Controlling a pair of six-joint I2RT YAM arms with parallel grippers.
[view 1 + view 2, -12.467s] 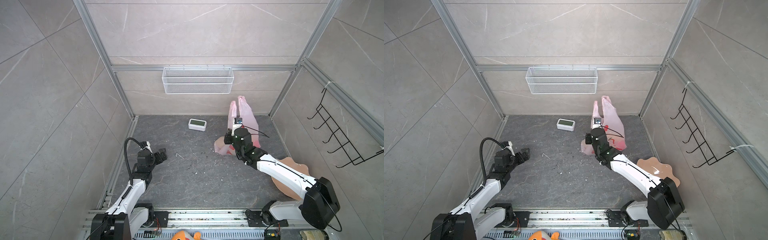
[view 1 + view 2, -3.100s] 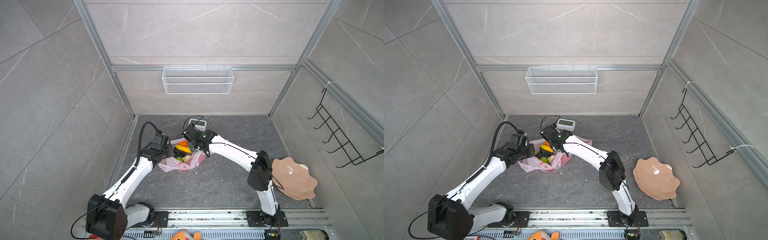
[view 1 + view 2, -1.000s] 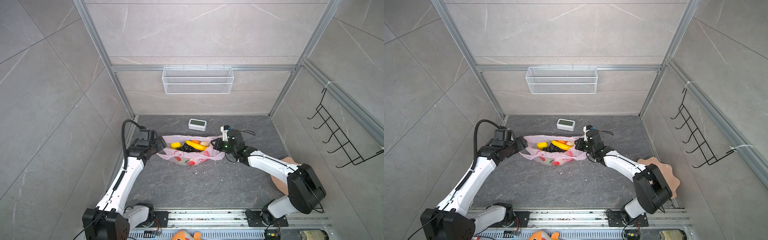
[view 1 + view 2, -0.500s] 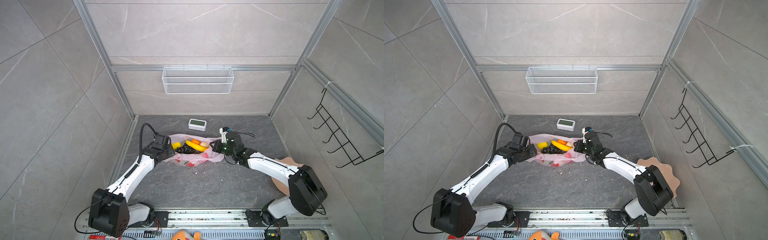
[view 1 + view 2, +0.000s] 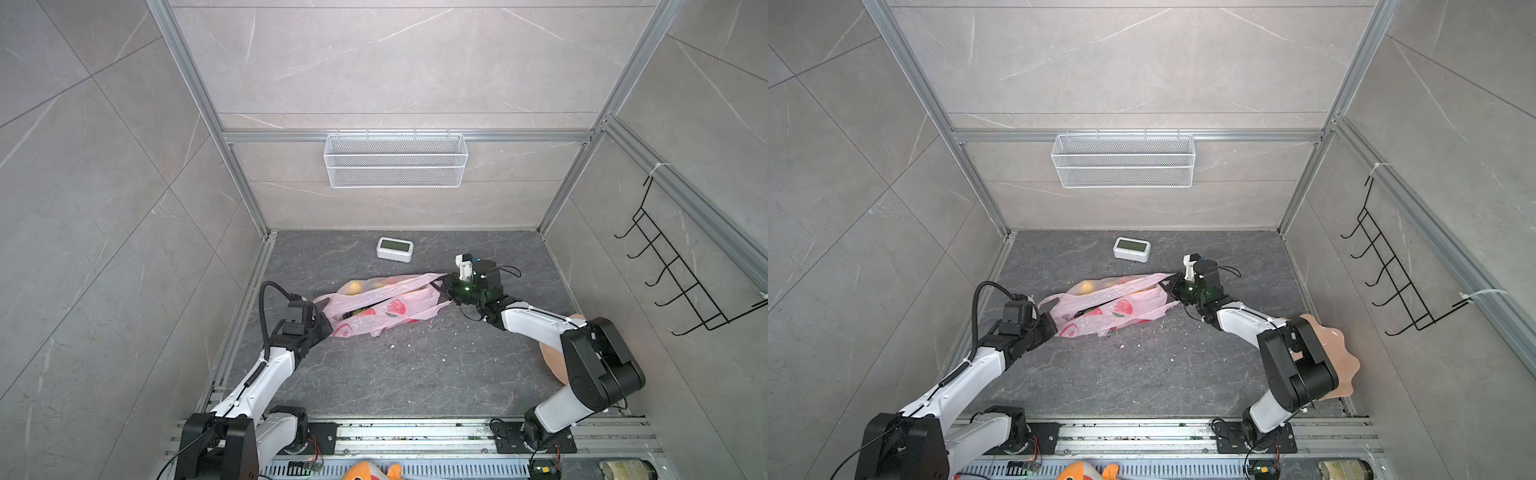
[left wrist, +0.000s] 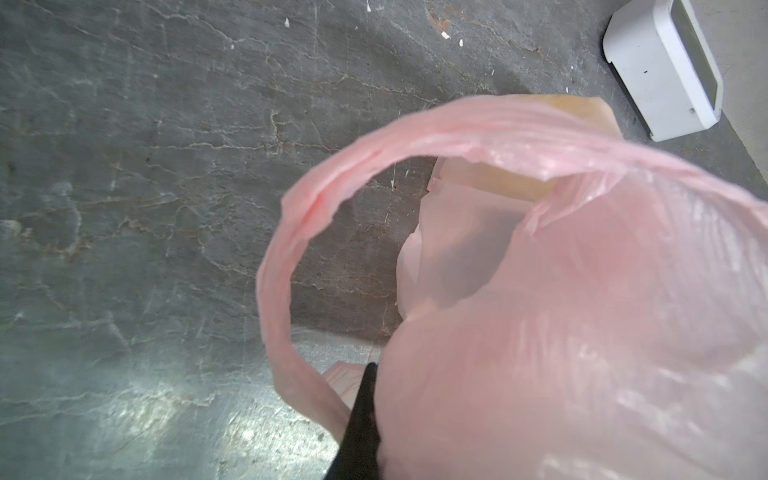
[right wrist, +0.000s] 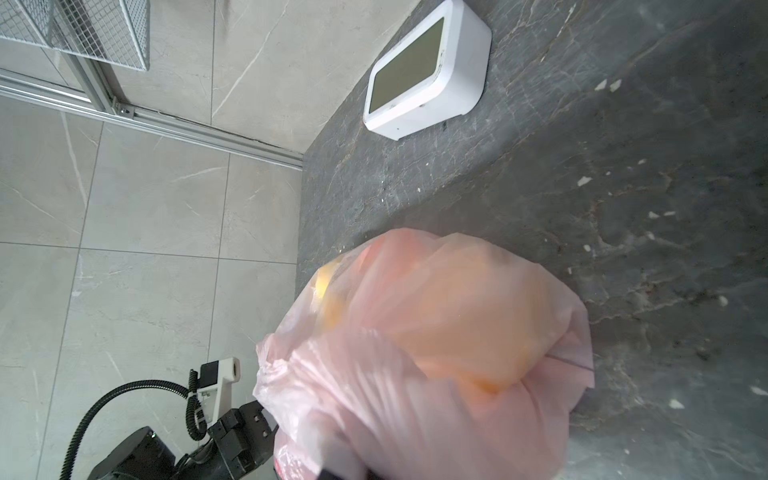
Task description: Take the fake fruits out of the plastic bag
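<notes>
Now the left fingers, clenched on the bag lying mid-frame on the floor, should lift gently, for the film looks thin. The fruits sit inside; the right fingers clamp its right end.

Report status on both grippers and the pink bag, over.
Left gripper and right gripper shut on thin translucent pink plastic bag, opposite ends. Glossy plastic fake fruits inside. White plastic box behind, apart.

plastic bag: pink, red fruit prints | floor: dark grey, veined
</notes>
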